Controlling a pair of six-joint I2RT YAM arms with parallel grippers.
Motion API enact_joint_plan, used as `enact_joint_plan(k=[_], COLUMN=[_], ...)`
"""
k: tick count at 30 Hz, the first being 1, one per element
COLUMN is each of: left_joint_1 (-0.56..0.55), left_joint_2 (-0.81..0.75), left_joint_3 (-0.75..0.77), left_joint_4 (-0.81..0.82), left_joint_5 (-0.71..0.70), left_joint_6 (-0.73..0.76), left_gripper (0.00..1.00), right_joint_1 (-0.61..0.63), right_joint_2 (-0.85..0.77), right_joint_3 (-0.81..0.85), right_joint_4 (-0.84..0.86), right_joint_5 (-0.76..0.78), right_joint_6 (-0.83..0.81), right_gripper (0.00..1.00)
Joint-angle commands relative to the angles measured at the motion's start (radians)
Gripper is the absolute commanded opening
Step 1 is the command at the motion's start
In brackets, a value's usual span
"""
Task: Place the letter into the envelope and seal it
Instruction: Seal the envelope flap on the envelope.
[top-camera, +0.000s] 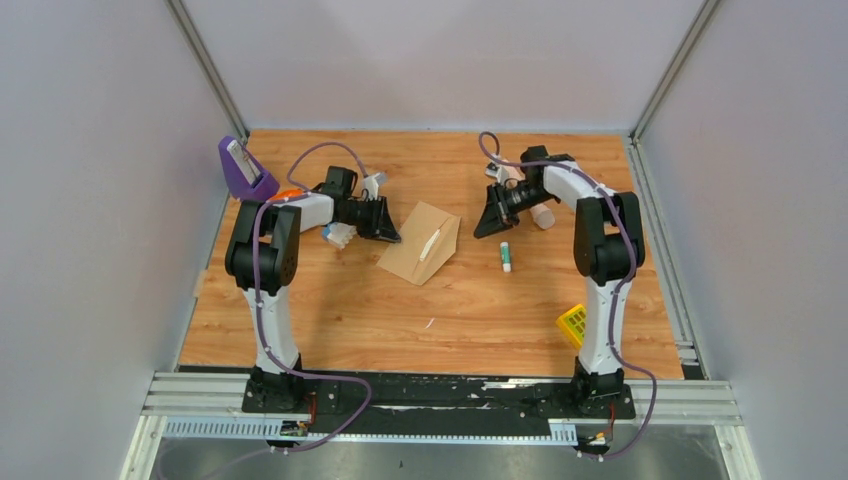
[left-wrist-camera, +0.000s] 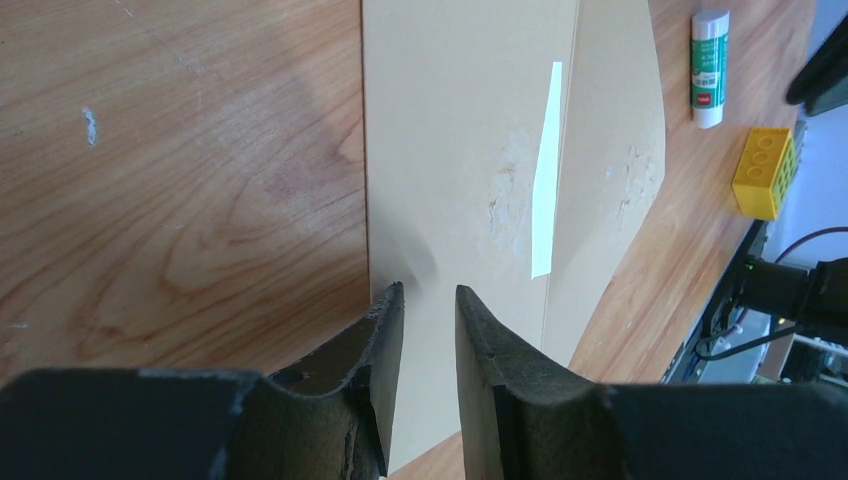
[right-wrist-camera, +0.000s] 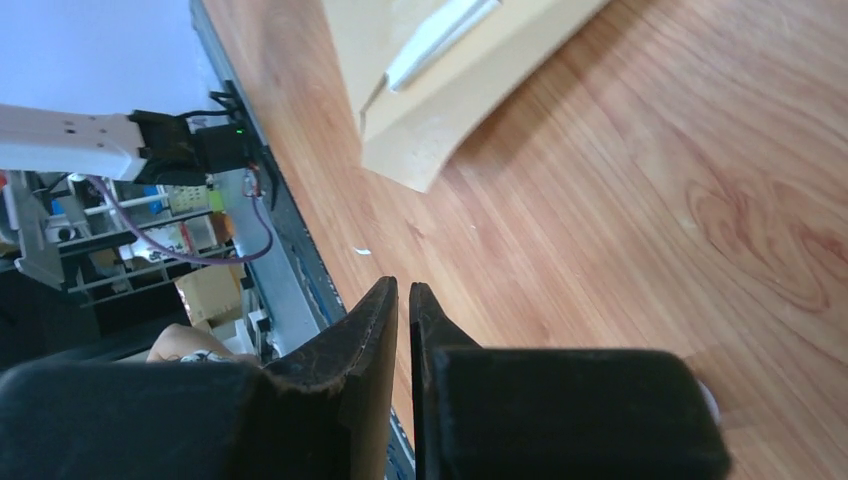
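The tan kraft envelope (top-camera: 420, 243) lies mid-table, bent along a crease and not flat. It also shows in the left wrist view (left-wrist-camera: 460, 150) and the right wrist view (right-wrist-camera: 430, 130). A narrow white sliver (left-wrist-camera: 545, 180) shows along the crease; I cannot tell whether it is the letter, and no other sheet is in view. My left gripper (top-camera: 393, 235) hovers over the envelope's left end, jaws a little apart and empty (left-wrist-camera: 430, 292). My right gripper (top-camera: 487, 228) is to the right of the envelope, above bare wood, jaws together and empty (right-wrist-camera: 403, 287).
A white glue stick (top-camera: 506, 257) lies right of the envelope. A yellow brick (top-camera: 572, 324) sits by the right arm's base. A purple holder (top-camera: 245, 168) stands at the back left. Small white items (top-camera: 340, 235) lie under the left arm.
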Motion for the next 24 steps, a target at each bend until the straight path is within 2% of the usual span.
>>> enact_joint_plan(k=[1,8,16,24], left_joint_1=[-0.010,-0.010,-0.010,-0.010], left_joint_2=[0.019,-0.002,-0.009,-0.003], left_joint_3=[-0.015,-0.023,-0.024,-0.025], left_joint_4=[0.007,0.006,0.009,0.012], left_joint_5=[-0.030,-0.035,-0.035,-0.032], left_joint_6=[-0.009,-0.002,-0.005,-0.005], left_gripper=[0.34,0.34,0.34,0.34], right_joint_1=[0.032,0.075,0.139,0.152], right_joint_2=[0.006,0.042,0.118,0.120], right_joint_3=[-0.054,-0.047,-0.017,0.029], right_joint_4=[0.004,0.143,0.196,0.212], right_joint_5=[0.118,0.208,0.247,0.084], right_joint_6=[-0.021,0.083,0.133,0.133], right_gripper=[0.11,0.10,0.09,0.09])
